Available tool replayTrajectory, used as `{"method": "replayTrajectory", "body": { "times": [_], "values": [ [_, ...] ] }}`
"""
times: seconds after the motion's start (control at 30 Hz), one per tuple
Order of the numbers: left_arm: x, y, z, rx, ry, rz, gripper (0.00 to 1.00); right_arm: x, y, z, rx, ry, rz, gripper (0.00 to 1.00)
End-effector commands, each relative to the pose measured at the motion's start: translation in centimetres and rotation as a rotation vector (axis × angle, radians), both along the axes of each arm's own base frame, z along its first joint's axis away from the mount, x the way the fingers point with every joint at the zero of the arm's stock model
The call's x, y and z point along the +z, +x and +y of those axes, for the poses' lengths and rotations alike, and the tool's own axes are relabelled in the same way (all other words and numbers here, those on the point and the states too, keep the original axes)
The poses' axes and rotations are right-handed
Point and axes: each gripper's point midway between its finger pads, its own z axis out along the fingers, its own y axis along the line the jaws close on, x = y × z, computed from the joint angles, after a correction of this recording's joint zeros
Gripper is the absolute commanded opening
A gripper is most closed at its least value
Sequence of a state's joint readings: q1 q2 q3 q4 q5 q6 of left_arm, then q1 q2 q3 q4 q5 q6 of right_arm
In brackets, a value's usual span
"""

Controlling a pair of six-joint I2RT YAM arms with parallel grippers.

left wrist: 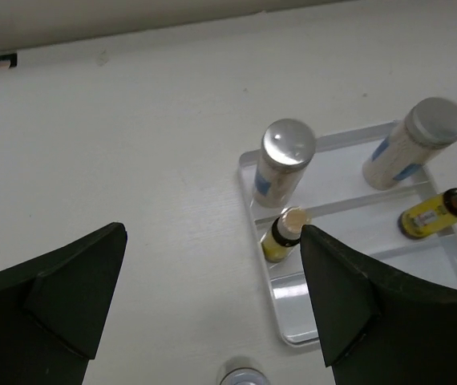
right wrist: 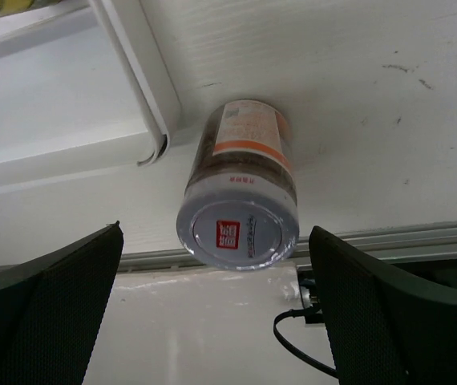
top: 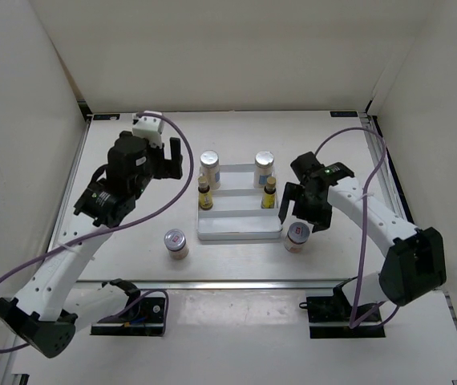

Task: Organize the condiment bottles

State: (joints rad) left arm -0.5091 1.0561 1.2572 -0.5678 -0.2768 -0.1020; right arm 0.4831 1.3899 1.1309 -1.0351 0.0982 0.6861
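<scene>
The left gripper [top: 171, 160] hangs open, jaws spread wide with nothing between them, just left of the tray's far left corner. The left jar [top: 176, 243] stands upright on the table, near and left of the tray [top: 240, 233] and apart from it. It lies to the near side of that gripper. In the left wrist view only its lid [left wrist: 243, 375] shows, at the bottom edge below the gap of the jaws.

On the tray's far step stand the left white bottle [top: 210, 168] and the right white bottle [top: 264, 166]. In front of them are the left amber bottle [top: 205, 195] and the right amber bottle [top: 269, 192]. The near step holds nothing.

The right jar [top: 297, 237] stands upright just beside the tray's near right corner; whether it touches the tray I cannot tell. The right gripper [top: 303, 218] is also spread and holds nothing. It sits just on the far side of this jar, fingers pointing toward it. In the right wrist view the lid is right of centre in the gap, close to the right finger [right wrist: 60, 305] and well clear only of the left one.

I judge the right arm to be the one set for the next pick. The jar's long axis is vertical and it lies ahead of the jaws, so a short advance toward the near side would bracket it.
</scene>
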Motion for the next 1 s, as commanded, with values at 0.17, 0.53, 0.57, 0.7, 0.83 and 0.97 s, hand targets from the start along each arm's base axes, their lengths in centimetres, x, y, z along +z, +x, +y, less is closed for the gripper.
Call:
{"method": "replayTrajectory", "body": {
  "times": [0.17, 0.53, 0.57, 0.7, 0.83, 0.97],
  "values": [
    [-5.9, -2.2, 4.5, 0.142, 0.037, 0.101, 1.00, -3.7, -0.5, 0.8, -0.093, 0.014, 0.112, 1.00],
    [-9.2, -3.6, 6.5, 0.205, 0.003, 0.158, 1.00, -4.5, -1.1, -0.2, -0.129, -0.043, 0.135, 0.62],
    [-9.2, -3.6, 6.5, 0.205, 0.003, 0.158, 1.00, -4.5, -1.3, -0.5, -0.131, -0.057, 0.140, 0.55],
    [-9.6, -3.6, 6.5, 0.205, 0.007, 0.166, 1.00, -4.3, -1.5, -0.8, -0.145, -0.070, 0.138, 0.33],
    [-9.4, -3.7, 6.7, 0.213, 0.006, 0.156, 1.00, -3.0, -1.6, -1.3, -0.157, -0.071, 0.104, 0.14],
    [-9.8, -3.8, 6.7, 0.213, 0.010, 0.164, 1.00, -0.8, -0.9, -1.3, -0.161, -0.057, 0.042, 0.02]
  ]
}}
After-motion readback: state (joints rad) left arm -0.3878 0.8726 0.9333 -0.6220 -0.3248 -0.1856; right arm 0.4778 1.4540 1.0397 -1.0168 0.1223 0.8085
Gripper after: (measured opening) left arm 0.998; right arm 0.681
